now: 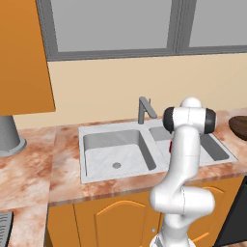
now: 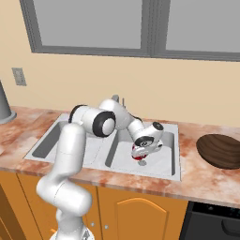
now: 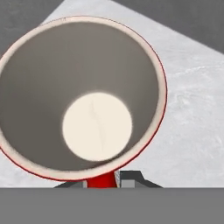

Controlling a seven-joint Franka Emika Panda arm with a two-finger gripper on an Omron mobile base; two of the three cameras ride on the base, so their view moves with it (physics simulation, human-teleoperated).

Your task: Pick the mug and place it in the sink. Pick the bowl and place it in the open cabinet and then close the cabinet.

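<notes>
My gripper [image 2: 140,155] reaches down into the right basin of the grey sink [image 2: 140,175], shut on the small red mug [image 2: 138,158]. In the hand view the mug [image 3: 87,87] is seen mouth-on, with a pale inside, its red handle pinched at my gripper [image 3: 103,181] just over the marbled basin floor [image 3: 192,109]. In the left base view my arm covers most of the mug [image 1: 170,147] in the sink [image 1: 120,176]. The dark brown bowl [image 2: 220,150] [image 1: 240,126] rests on the counter right of the sink. An orange panel of the cabinet [image 1: 24,58] hangs at upper left.
The angular grey faucet [image 1: 144,110] stands behind the divider between the basins. A grey cylinder [image 1: 8,135] stands on the counter to the left. A dark stove [image 2: 211,220] sits below the counter at lower right. A window runs along the wall above.
</notes>
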